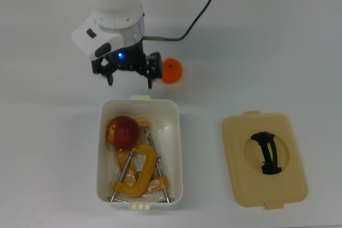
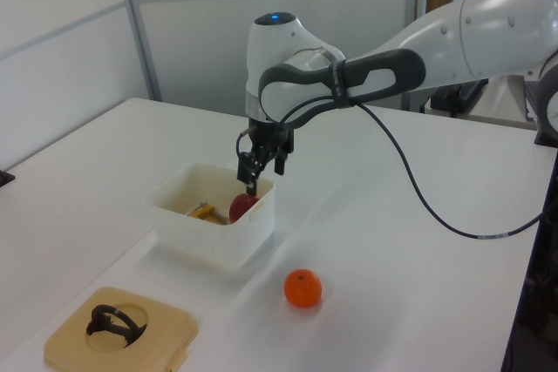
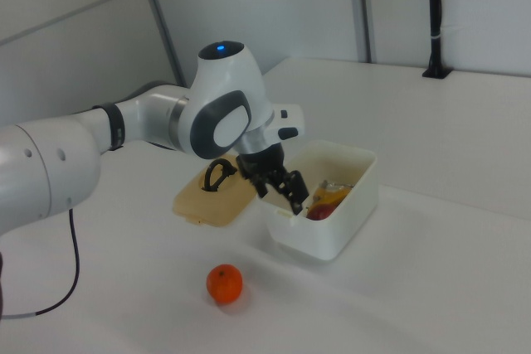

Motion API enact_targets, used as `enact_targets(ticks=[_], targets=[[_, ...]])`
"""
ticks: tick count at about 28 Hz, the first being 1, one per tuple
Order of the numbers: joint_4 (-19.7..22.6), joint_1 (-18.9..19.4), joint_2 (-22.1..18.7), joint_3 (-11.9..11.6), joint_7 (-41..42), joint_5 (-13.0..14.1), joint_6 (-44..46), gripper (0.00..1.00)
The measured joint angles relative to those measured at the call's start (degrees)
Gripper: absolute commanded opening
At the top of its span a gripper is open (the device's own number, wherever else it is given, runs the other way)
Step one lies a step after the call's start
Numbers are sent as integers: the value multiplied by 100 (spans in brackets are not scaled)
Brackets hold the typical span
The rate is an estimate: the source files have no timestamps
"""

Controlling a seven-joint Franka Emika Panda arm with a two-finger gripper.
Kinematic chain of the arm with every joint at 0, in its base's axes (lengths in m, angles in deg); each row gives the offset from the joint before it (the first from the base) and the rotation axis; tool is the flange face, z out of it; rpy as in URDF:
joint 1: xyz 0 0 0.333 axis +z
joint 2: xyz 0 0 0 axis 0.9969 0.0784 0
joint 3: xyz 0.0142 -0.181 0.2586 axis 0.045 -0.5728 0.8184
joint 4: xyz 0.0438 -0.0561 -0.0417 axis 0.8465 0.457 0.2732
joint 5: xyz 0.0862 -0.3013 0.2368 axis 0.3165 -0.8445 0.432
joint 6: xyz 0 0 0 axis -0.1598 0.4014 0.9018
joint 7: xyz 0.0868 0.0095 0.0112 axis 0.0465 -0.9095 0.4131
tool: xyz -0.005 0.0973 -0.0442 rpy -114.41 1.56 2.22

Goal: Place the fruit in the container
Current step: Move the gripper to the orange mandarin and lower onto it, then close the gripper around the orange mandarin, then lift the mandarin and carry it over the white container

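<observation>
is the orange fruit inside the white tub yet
No, in the top view the mandarin sits on the table outside the white tub, which holds the apple and yellow clamps.

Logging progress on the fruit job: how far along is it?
Half done: the apple lies in the white container on the yellow clamps. The gripper is open and empty above the rim. The mandarin is left on the table.

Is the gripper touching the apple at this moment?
Apart. In the top view the gripper hangs open above the table beyond the container's rim, while the apple lies inside on the clamps.
</observation>
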Motion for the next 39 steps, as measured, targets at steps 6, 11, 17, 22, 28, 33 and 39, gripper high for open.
enact_targets(ticks=[6,11,17,22,28,33,39], targets=[[106,331,-146,39,240,-187,1482,100],[437,685,-143,50,240,-292,1671,100],[785,889,-82,51,240,-503,1671,100],[861,912,86,51,240,-665,1671,100],[864,996,415,73,245,-911,1630,100],[864,1070,632,139,245,-975,1447,100],[861,1084,689,200,245,-988,1144,100]])
